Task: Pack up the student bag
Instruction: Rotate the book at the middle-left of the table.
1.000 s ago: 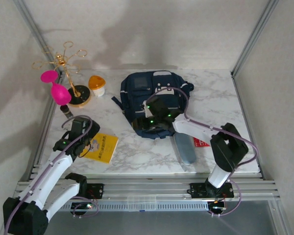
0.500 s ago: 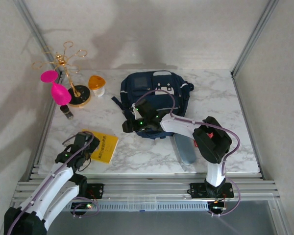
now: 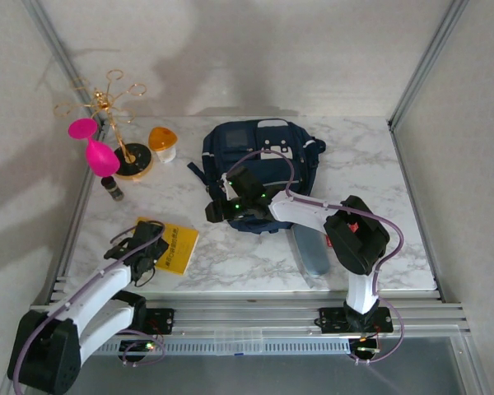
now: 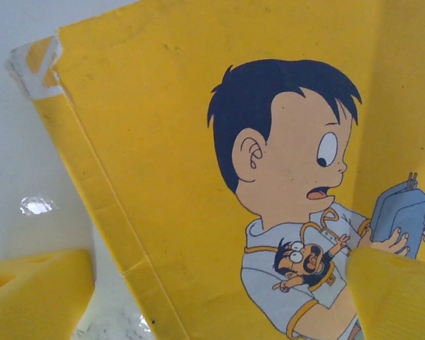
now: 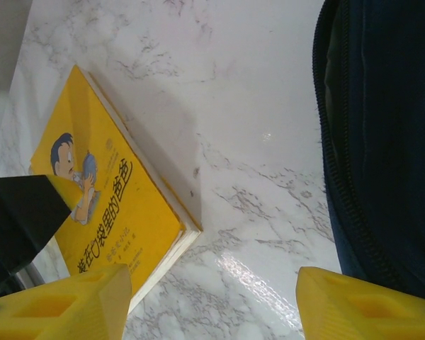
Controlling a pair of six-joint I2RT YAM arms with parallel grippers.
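The left gripper (image 4: 219, 297) sits low at the near-left of the marble table (image 3: 230, 259). Its jaws are spread. One yellow fingertip (image 4: 35, 287) is over the bare tabletop just outside the spine of a yellow picture book (image 4: 163, 142). The other fingertip is over the cover, beside the cartoon boy printed there. The book lies flat beneath and ahead of this gripper, and nothing is clamped.

Further in, the right gripper (image 5: 216, 301) hovers over bare marble with its two yellow tips wide apart and nothing between them. Seen from its wrist, the book lies ahead and to its left, with a dark finger of the left gripper over the book's left edge. The student bag (image 3: 263, 160) rises right beside its right fingertip, showing its zippered navy edge. I cannot tell whether that finger touches the fabric.

Behind this gripper, alongside its forearm, a grey-blue pencil case (image 3: 312, 249) lies on the table. A small red item (image 3: 339, 240) is just beyond the case, too hidden to identify.

The bag itself lies flat, stretching from the right gripper toward the far edge of the table.

Far beyond the left gripper stand a small dark bottle (image 3: 111, 189) and a gold jewellery stand (image 3: 107, 103) with two pink rounded pieces against it. An orange-lidded white jar (image 3: 162, 141) stands between the jewellery stand and the bag.
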